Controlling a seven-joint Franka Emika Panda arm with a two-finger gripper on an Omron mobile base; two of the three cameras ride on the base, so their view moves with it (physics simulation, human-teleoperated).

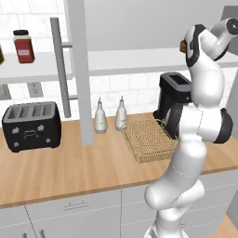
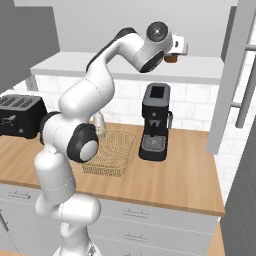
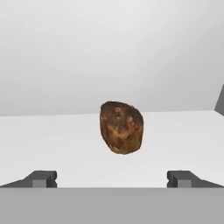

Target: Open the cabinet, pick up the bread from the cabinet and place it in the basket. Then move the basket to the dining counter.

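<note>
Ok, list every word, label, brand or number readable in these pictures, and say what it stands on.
None can be read.
Jar on the cabinet shelf: its label is small and white, no lettering visible.
Toaster: small front marks, too small to read.
Coffee machine: dark top panel, no legible text.

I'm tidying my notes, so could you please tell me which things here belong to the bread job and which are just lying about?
Job: cabinet, open; bread on its shelf; basket; open gripper.
Lying about: toaster, coffee machine, two bottles, red jar.
</note>
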